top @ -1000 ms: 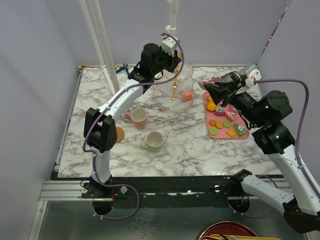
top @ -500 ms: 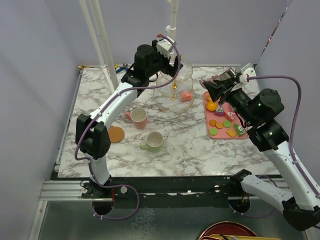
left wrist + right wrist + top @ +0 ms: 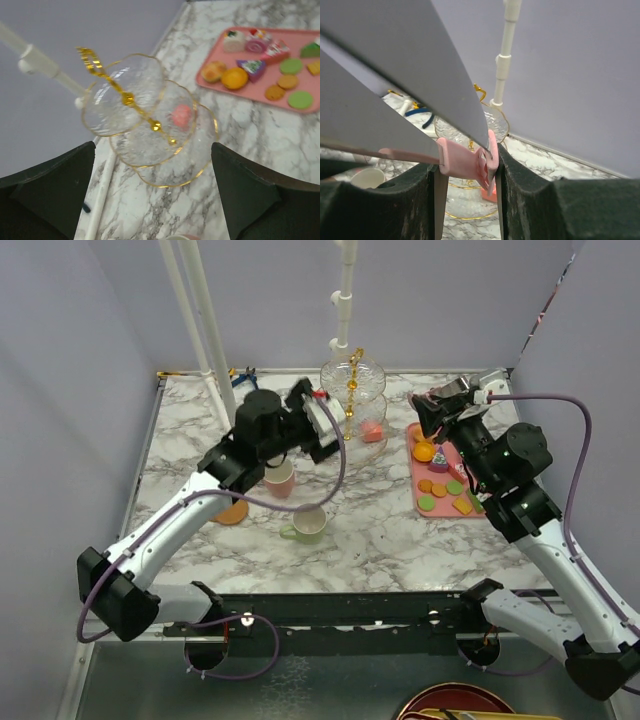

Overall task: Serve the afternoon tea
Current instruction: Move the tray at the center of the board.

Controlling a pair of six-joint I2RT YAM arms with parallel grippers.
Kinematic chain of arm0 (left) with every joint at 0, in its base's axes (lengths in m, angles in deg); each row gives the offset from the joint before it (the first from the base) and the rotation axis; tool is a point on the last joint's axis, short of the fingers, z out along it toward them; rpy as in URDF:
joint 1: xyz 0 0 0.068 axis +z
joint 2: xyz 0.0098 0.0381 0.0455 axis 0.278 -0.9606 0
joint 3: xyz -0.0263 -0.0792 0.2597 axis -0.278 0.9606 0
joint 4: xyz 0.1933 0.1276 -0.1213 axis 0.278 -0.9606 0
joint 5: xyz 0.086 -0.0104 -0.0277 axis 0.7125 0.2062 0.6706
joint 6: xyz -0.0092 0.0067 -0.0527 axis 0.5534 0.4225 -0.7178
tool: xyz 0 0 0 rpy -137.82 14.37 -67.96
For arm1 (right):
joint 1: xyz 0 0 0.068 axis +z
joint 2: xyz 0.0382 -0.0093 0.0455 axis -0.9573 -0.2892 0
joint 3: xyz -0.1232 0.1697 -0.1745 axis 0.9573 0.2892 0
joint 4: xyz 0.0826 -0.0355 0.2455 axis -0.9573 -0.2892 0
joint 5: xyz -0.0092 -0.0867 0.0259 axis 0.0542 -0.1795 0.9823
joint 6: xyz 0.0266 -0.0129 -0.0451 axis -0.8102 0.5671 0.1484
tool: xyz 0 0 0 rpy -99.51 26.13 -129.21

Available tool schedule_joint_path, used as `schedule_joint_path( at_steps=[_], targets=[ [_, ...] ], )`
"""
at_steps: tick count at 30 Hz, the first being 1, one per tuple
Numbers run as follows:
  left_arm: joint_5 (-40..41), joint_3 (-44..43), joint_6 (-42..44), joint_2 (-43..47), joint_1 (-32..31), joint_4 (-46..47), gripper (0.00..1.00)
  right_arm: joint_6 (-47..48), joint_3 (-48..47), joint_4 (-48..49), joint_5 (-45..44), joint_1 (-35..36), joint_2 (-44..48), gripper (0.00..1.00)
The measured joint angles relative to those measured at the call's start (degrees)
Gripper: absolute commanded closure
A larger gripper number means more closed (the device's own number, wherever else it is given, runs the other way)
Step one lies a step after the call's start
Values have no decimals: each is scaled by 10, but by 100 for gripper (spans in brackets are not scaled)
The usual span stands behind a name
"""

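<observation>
1. Top external view, far left: a brown coaster [image 3: 232,512] lies on the marble, partly under the left arm. The pink mug [image 3: 279,478] is at its 1 o'clock and the green mug [image 3: 308,523] at its 3 o'clock.
2. The left pincer [image 3: 325,428] hangs above the pink mug, spread to its widest and holding nothing.
3. The glass stand [image 3: 352,390] is upright at that pincer's 1 o'clock, near but apart, with one pink cake [image 3: 372,430] on a lower plate. With the fingers so wide, a careless swing could likely clip a glass rim and tip the stand.
4. The right pincer [image 3: 432,408], at the stand's 3 o'clock, is closed partway on metal tongs with pink tips [image 3: 462,160]. They are held near the tips, but they may slip on the way over, or the arm may strike the gold stem.
5. The pink tray [image 3: 252,87] lies at the right pincer's 6 o'clock, loaded with sweets.
</observation>
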Motion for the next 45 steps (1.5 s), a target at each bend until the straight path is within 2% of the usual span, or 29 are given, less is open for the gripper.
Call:
schedule_joint_path(
  at_steps=[4, 7, 10, 19, 27, 33, 39, 45],
  targets=[
    [-30, 68, 121, 30, -82, -49, 1, 0, 21, 33, -35, 0, -8, 61],
    [-35, 100, 220, 0, -158, -95, 1, 0, 40, 58, -72, 0, -17, 61],
    [-35, 99, 290, -50, -186, -112, 1, 1, 68, 83, -110, 0, -19, 59],
    [-44, -24, 463, -288, -204, -132, 1, 1, 151, 137, -198, 0, -2, 58],
    [-50, -151, 586, -438, -234, -131, 4, 2, 178, 158, -248, 0, 30, 58],
    [-50, -234, 634, -522, -241, -132, 7, 3, 185, 160, -265, -3, 49, 58],
    [-47, -311, 651, -574, -240, -159, 17, 6, 185, 160, -274, -4, 61, 58],
    [-32, -370, 661, -607, -240, -216, 36, 7, 191, 165, -288, -4, 70, 58]
  ],
)
